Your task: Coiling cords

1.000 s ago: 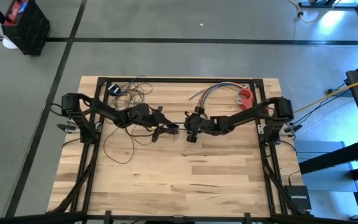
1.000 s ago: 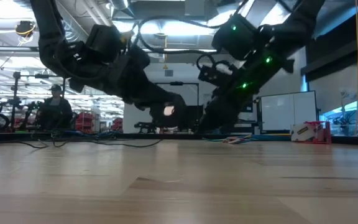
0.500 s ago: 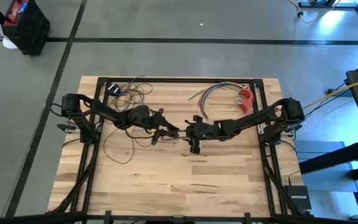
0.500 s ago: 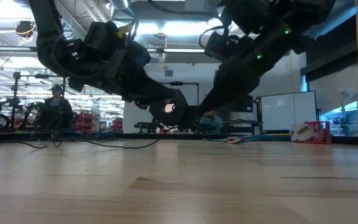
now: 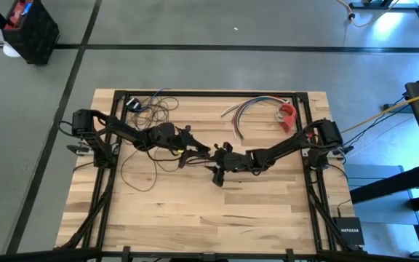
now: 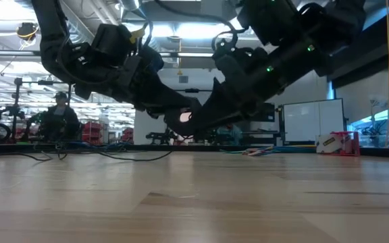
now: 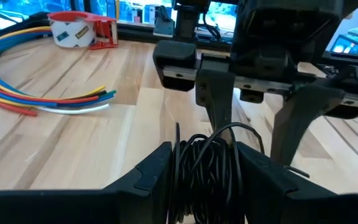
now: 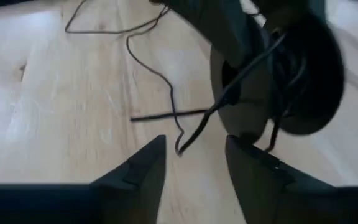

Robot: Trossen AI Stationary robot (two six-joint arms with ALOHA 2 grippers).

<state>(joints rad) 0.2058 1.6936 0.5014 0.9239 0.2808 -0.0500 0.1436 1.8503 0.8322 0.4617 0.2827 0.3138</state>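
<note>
The left gripper's two fingers pinch a bundle of the cords, wound in black loops between them. This gripper hangs over the middle of the table. The right gripper faces it, very close, with its fingers spread apart and holding nothing. More of the thin dark cord trails across the wood toward the far left corner. Coloured wires and a red tape holder lie apart, at the far side.
</note>
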